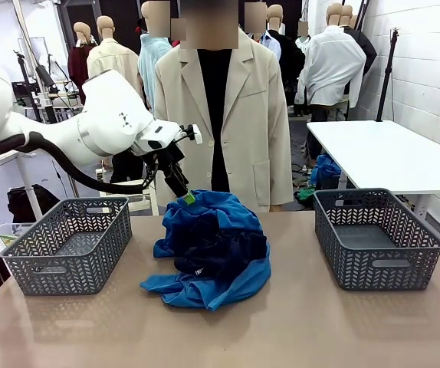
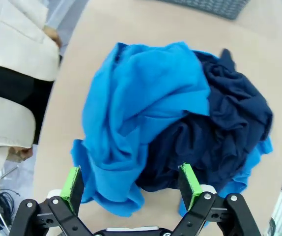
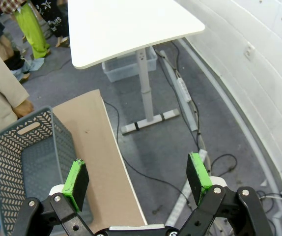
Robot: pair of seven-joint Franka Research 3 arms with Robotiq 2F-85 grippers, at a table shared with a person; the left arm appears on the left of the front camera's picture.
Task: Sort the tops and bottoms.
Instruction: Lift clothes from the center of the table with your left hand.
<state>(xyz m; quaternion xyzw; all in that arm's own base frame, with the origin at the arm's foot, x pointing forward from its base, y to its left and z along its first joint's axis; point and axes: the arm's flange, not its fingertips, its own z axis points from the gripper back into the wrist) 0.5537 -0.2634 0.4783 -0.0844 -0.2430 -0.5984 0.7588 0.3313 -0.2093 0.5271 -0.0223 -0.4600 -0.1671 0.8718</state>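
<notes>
Near the left edge of the light wooden table (image 1: 304, 330) stands a grey perforated plastic basket (image 1: 67, 244). Just right of it the left gripper (image 2: 131, 184) hangs over the far side of the clothes heap, its black fingers with green pads spread wide and nothing between them.

The heap lies mid-table, nearer the far edge, where a person (image 1: 228, 123) in a cream jacket stands. The bright cobalt-blue soft fabric tops (image 2: 141, 108) drape over the crown and far side. The dark navy soft fabric bottoms (image 2: 224, 128) are bunched into the near side, with more blue folded under them.

The step in hand looks like the first pick from this heap. It would go best if the fingers came down on a raised blue ridge well away from where navy tucks beneath it, then pinched one fold only. The garments are tangled, so a slow, high lift should let any clinging navy slide off before the carry to a basket.

Near the right edge sits a second grey basket (image 1: 377, 239). The right gripper (image 3: 137, 177) hovers past that edge, above the grey floor (image 3: 180, 142) — fingers wide apart, holding nothing.
</notes>
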